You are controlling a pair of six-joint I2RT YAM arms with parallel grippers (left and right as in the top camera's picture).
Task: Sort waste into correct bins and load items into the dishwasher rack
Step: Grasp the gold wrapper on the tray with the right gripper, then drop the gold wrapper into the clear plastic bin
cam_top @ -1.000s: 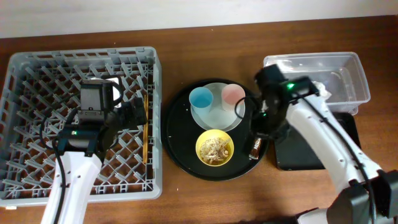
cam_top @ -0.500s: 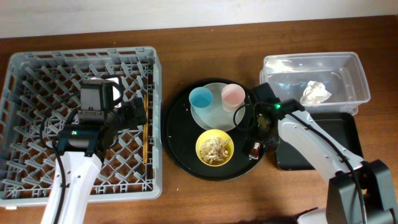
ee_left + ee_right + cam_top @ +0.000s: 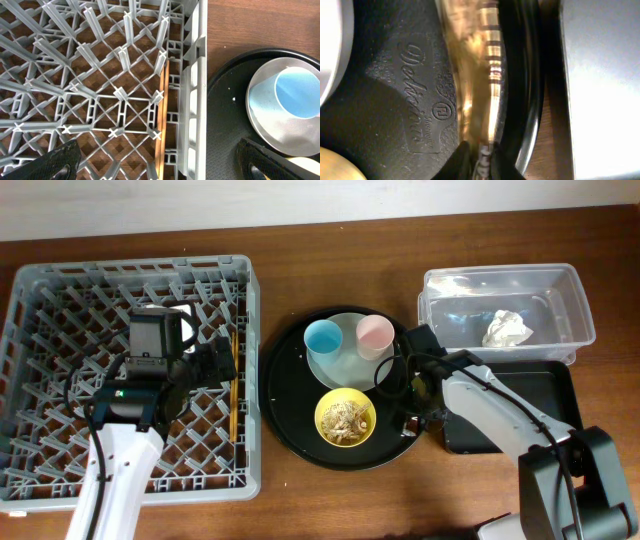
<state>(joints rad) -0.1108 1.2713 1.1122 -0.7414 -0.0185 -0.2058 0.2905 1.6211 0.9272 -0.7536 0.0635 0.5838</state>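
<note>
The gold-and-brown foil wrapper (image 3: 475, 85) lies along the right inner edge of the round black tray (image 3: 290, 425). My right gripper (image 3: 479, 161) is down on that edge (image 3: 409, 418), shut on the wrapper's near end. The crumpled napkin (image 3: 507, 328) sits in the clear tub (image 3: 575, 290). A blue cup (image 3: 323, 337) and a pink cup (image 3: 375, 334) stand on the pale plate (image 3: 345, 365). The yellow bowl (image 3: 345, 418) holds beige scraps. My left gripper (image 3: 224, 363) hangs open over the grey rack (image 3: 60, 280), above the chopsticks (image 3: 162, 115) lying along its right wall.
The shallow black bin tray (image 3: 555, 395) lies just right of the round tray, partly under my right arm. Bare wooden table shows between the rack and the round tray and along the front edge.
My right arm swung away from the clear tub, uncovering the napkin, and dropped to the round tray's right edge, where its fingers closed on the wrapper. The left arm has not moved.
</note>
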